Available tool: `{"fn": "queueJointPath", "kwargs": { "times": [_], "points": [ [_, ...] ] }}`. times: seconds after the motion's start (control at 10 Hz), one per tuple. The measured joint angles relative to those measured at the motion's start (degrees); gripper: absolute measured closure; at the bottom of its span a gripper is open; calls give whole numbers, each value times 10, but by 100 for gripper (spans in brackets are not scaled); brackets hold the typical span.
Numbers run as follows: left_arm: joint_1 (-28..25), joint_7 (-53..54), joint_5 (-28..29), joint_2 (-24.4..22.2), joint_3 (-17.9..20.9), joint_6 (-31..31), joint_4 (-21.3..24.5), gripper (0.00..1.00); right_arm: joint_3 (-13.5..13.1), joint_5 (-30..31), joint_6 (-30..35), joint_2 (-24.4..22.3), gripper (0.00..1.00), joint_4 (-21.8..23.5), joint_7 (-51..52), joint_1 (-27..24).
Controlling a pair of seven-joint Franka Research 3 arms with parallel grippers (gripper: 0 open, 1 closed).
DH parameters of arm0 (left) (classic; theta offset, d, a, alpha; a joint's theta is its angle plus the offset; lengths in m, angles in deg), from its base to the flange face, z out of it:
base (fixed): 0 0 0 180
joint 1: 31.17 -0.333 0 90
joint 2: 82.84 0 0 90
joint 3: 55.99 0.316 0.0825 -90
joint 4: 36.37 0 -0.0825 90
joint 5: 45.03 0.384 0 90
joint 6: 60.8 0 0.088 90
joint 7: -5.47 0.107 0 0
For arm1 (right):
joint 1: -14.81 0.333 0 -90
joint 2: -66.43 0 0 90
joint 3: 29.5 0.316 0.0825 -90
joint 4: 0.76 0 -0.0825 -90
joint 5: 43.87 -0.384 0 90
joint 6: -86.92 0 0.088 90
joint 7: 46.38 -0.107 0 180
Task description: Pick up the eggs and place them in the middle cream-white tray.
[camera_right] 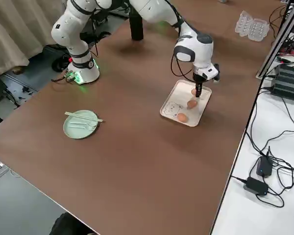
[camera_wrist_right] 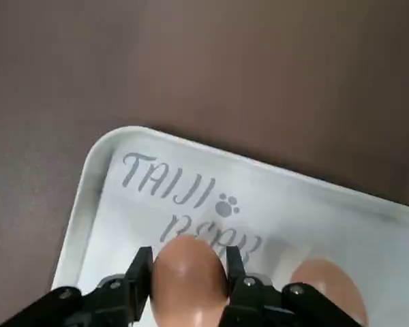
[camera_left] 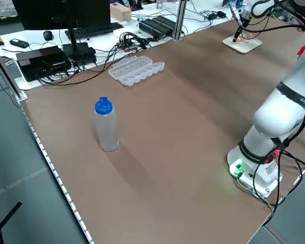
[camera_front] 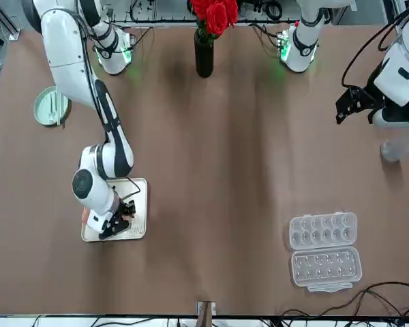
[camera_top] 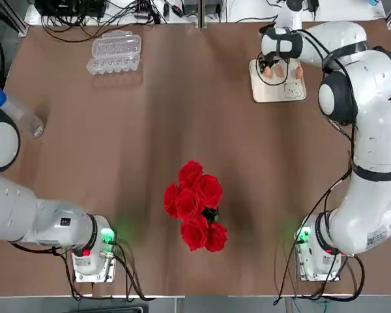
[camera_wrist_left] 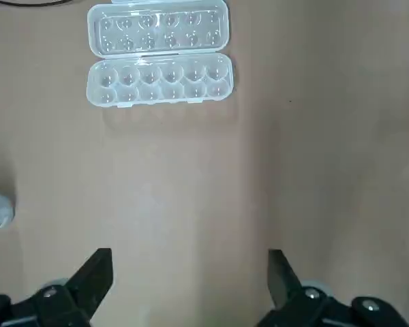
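The cream-white tray (camera_right: 185, 104) lay flat on the brown table (camera_top: 150, 150), far from the robot on its right side. All three eggs (camera_right: 187, 104) were on the tray. The right gripper (camera_wrist_right: 189, 278) was down over the tray, at the end away from the little bear drawing (camera_right: 173, 108). Its two fingers (camera_wrist_right: 140, 270) were pinching one egg (camera_wrist_right: 187, 274) between them, with the egg low over the tray's floor, by the grey writing (camera_wrist_right: 169, 191). A second egg (camera_wrist_right: 324, 287) lay just beside that one on the tray. The left gripper (camera_wrist_left: 189, 271) was well apart from the tray, up above a bare part of the table, and its jaws were spread wide with nothing in them. A clear egg carton (camera_top: 115, 52) lay open on the far left side, also well apart from the tray. Red roses (camera_top: 195, 205) stood nearer the robot than the tray.
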Motion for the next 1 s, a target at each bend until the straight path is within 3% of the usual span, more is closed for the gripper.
{"fn": "queueJointPath", "kwargs": {
  "times": [1.0],
  "points": [
    [1,0,0,0,0,0,0,0,9,0,-37,3,44,20,1,2]
  ]
}}
